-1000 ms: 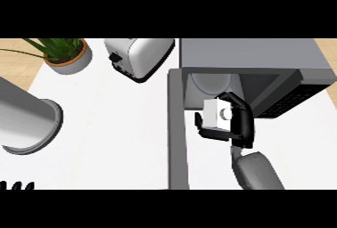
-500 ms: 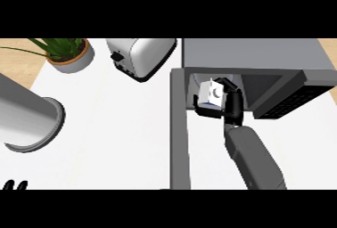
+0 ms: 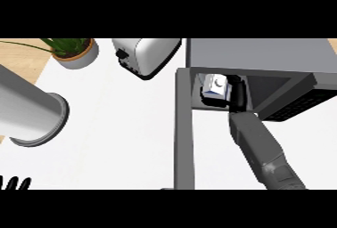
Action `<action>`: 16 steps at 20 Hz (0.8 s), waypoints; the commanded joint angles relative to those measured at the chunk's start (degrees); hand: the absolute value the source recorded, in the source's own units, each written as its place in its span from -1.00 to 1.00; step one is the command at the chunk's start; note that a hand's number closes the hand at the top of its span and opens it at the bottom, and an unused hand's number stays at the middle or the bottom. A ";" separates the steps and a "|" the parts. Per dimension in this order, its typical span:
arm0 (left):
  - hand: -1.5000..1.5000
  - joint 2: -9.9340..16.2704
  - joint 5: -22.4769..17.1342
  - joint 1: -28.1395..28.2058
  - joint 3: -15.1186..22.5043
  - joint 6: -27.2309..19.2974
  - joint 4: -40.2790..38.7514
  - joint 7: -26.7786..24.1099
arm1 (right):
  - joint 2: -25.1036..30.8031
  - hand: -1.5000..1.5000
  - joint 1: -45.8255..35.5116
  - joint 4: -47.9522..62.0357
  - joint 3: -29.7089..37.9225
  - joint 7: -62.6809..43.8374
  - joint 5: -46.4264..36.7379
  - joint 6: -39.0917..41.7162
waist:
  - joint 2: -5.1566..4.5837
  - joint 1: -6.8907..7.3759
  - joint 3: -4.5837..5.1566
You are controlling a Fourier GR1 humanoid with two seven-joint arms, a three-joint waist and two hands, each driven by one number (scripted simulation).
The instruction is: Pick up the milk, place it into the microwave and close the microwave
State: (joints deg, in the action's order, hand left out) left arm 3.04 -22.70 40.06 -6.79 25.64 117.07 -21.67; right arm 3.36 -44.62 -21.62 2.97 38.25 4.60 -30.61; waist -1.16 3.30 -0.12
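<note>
The milk (image 3: 215, 84), a small white carton with a blue band, is inside the open mouth of the grey microwave (image 3: 263, 55) at the upper right. My right hand (image 3: 236, 92) is curled round the carton from its right side, reaching in with the forearm stretched up from the lower edge. The microwave's door (image 3: 184, 133) stands open, swung out toward the view's bottom as a long grey slab. My left hand (image 3: 14, 183) shows only as fingertips pointing up at the lower left corner, resting.
A silver toaster (image 3: 146, 55) stands left of the microwave. A potted plant (image 3: 71, 51) sits at the upper left. A large grey cylinder (image 3: 30, 113) lies at the left edge. The white counter (image 3: 118, 133) spreads between them.
My right arm has stretched further forward, carrying the milk from in front of the opening into the microwave's cavity. The view has shifted slightly; the left hand stays low.
</note>
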 commanded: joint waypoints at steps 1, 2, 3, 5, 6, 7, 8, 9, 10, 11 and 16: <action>-1.00 1.34 0.00 -0.25 -0.85 3.02 -2.56 -1.95 | 3.25 1.00 -5.28 6.71 1.68 0.46 -0.89 -1.29 | -0.46 1.34 -0.01; -1.00 0.89 0.31 1.47 -0.84 2.39 -0.69 -1.46 | 4.32 1.00 -4.51 8.24 1.19 1.36 -1.57 0.36 | -0.33 1.16 -0.04; -1.00 0.61 -0.67 -0.53 -0.65 1.53 -0.14 -0.68 | 4.42 1.00 -5.86 8.66 1.14 1.98 -1.97 -0.44 | -0.58 1.35 -0.07; -1.00 0.21 0.44 1.53 0.31 2.48 0.85 -1.41 | 4.60 1.00 -6.32 9.96 1.39 2.85 -2.26 -1.73 | -0.78 2.29 -0.12; -1.00 0.76 -0.12 -0.51 -0.63 2.65 -1.53 -1.79 | 5.89 1.00 -6.94 10.66 1.09 2.68 -2.86 -1.83 | -1.07 2.40 -0.09; -1.00 0.21 1.47 0.03 0.57 2.84 -1.83 -2.01 | 5.66 1.00 -7.75 10.77 1.12 3.34 -3.17 -3.69 | -1.03 2.46 -0.09; -1.00 0.54 0.77 -1.50 0.43 1.65 -1.05 -0.27 | 5.28 1.00 -6.15 10.81 0.92 6.15 -3.50 -3.95 | -1.45 2.37 -0.17; -1.00 0.12 0.66 0.47 0.79 2.42 -0.26 -0.95 | 5.25 1.00 -7.74 11.62 0.40 5.17 -4.46 -7.00 | -1.26 3.13 -0.14; -1.00 0.01 0.85 -1.58 0.65 2.12 -2.24 -1.22 | 7.23 1.00 -8.20 11.88 -0.13 5.70 -5.20 -6.04 | -1.42 2.70 -0.10; -1.00 0.27 0.44 -0.52 0.33 2.38 -1.88 -0.96 | 5.70 1.00 -9.13 12.96 -0.61 4.90 -5.95 -8.92 | -1.29 3.11 -0.09; -1.00 0.32 1.38 -2.53 0.47 1.58 -1.72 -0.42 | 6.24 1.00 -10.08 12.15 2.30 7.60 -3.77 -8.98 | -1.72 3.25 -0.24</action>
State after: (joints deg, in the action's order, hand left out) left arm 3.75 -22.13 38.48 -6.74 28.07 115.00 -22.61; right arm 10.03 -53.61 -9.70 4.08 43.57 0.29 -36.93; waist -2.61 6.24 -0.28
